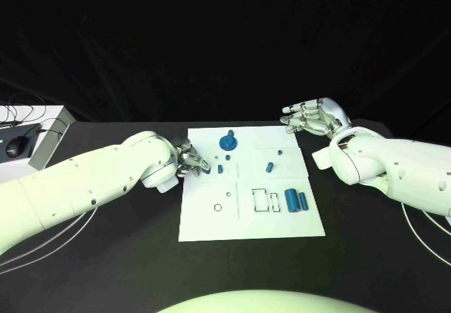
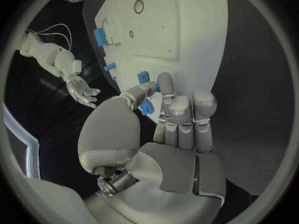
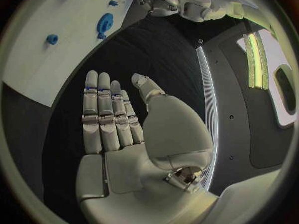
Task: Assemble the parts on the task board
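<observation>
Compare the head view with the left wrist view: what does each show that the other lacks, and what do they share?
Head view, not the wrist view: a computer mouse off to the left. Left wrist view, not the head view: the left hand's palm side, with a small blue part beside its thumb. Both: the task board, the blue gear near its far edge, the left hand, the open right hand.
</observation>
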